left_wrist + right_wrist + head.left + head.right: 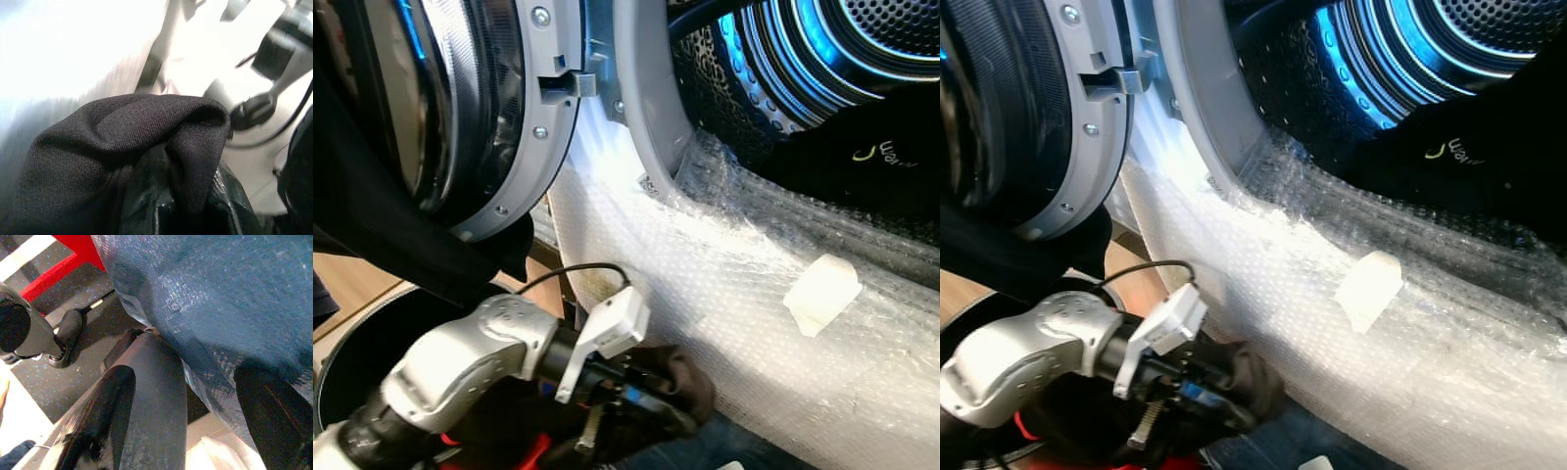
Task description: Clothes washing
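Note:
My left gripper (690,397) is low in front of the washing machine, shut on a black cloth (122,147) that wraps over its fingers (146,210). The machine's drum (803,49), lit blue, stands open at upper right. A black garment with a yellow logo (881,157) lies inside it. Another black garment (372,225) hangs over the open door (499,108) at the left. In the right wrist view my right gripper (190,426) has its fingers wide apart. A blue denim cloth (220,298) drapes against one finger (274,421).
Bubble wrap (724,294) with a white tape patch (822,292) covers the machine's front below the opening. A dark round basket rim (333,357) sits at lower left on a wooden floor (352,279). Something red (533,455) lies below the left arm.

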